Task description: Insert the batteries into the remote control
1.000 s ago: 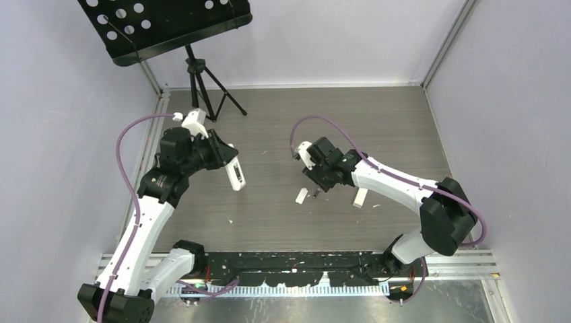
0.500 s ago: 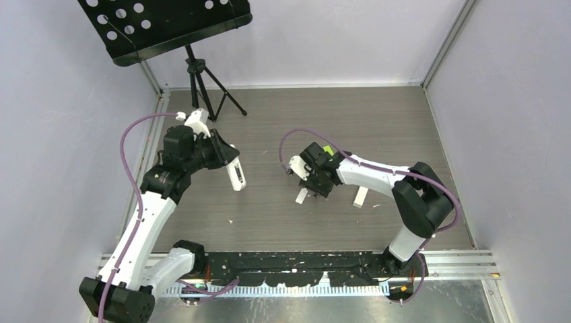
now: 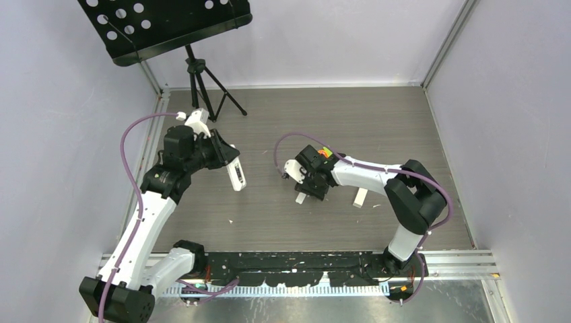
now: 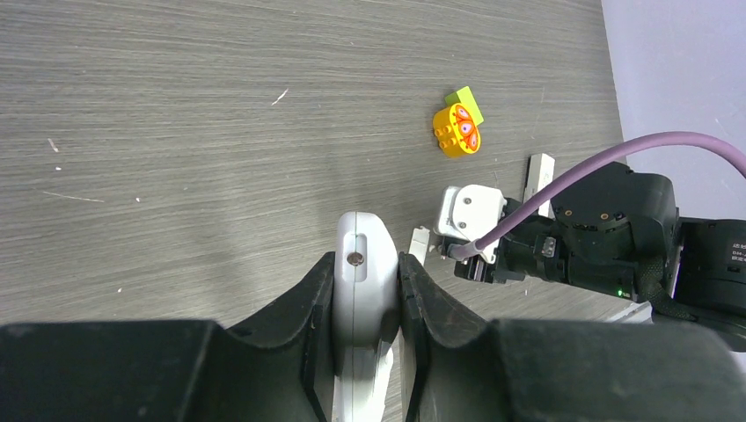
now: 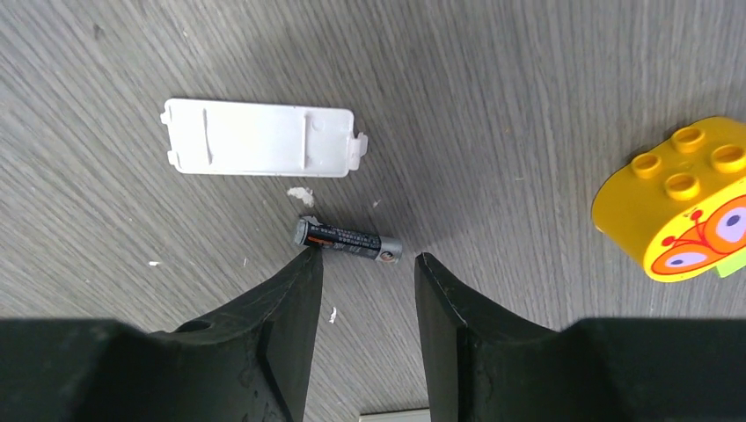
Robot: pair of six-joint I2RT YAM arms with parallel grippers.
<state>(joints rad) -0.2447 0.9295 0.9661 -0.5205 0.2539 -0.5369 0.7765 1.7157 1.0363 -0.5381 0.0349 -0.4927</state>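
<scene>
We see one battery (image 5: 348, 243), slim and dark, lying flat on the table (image 5: 493, 79) with its length running from 9 to 3 o'clock in the right wrist view. It sits just past the tips of the right jaws, which stand apart and grip nothing. One fingertip (image 5: 303, 268) is right at the battery's 9 o'clock end, and we cannot tell whether they touch. The other tip is just beside its 3 o'clock end.

At 11 o'clock of the battery, close by but apart from it, lies the white battery cover (image 5: 262, 138), flat on the table. Well off at 3 o'clock sits the orange-yellow toy (image 5: 679, 199), studs pointing sideways.

The remote control (image 4: 360, 294) is white and is clamped between the left jaws, off the table. In the top view it hangs at 9 o'clock of the right arm (image 3: 367, 176), well apart from it. The left arm (image 3: 151, 215) reaches in from 7 o'clock.

In the left wrist view a lime-green block (image 4: 465, 103) touches the toy at its 1 o'clock. A slim white piece (image 3: 360, 197) lies at 3 o'clock of the right jaws, and a black music stand (image 3: 168, 27) rises at the table's 11 o'clock corner.
</scene>
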